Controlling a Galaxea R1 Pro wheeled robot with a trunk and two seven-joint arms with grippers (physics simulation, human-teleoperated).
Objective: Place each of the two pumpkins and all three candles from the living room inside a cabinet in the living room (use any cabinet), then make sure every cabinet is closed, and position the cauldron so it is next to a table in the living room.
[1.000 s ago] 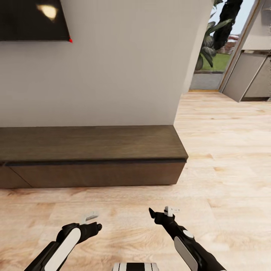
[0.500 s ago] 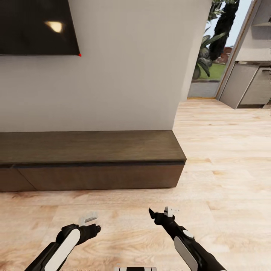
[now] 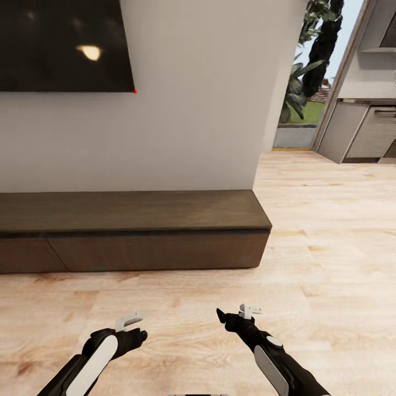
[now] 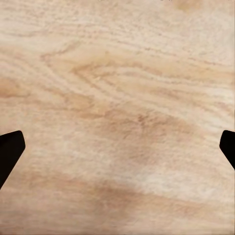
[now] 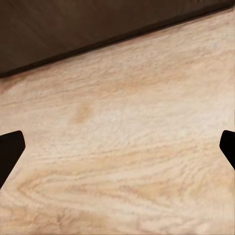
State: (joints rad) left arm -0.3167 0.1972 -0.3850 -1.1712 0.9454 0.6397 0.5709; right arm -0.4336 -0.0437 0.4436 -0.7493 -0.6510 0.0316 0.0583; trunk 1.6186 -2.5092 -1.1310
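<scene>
Head view, my left gripper [image 3: 140, 329] and right gripper [image 3: 230, 316] both spread wide and empty above floor [image 3: 330, 264], closed cabinet [image 3: 137, 231] ahead

Both arms are showing black shells with white panels: left arm [image 3: 91, 360], right arm [image 3: 275, 360], small white wrist brackets.

closed cabinet [image 3: 132, 234] (dark wood), black television [image 3: 60, 47]

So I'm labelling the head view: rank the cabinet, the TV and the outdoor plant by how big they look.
1. cabinet, the widest.
2. TV, cut off by the frame.
3. outdoor plant, though farther away, so unsure.
</scene>
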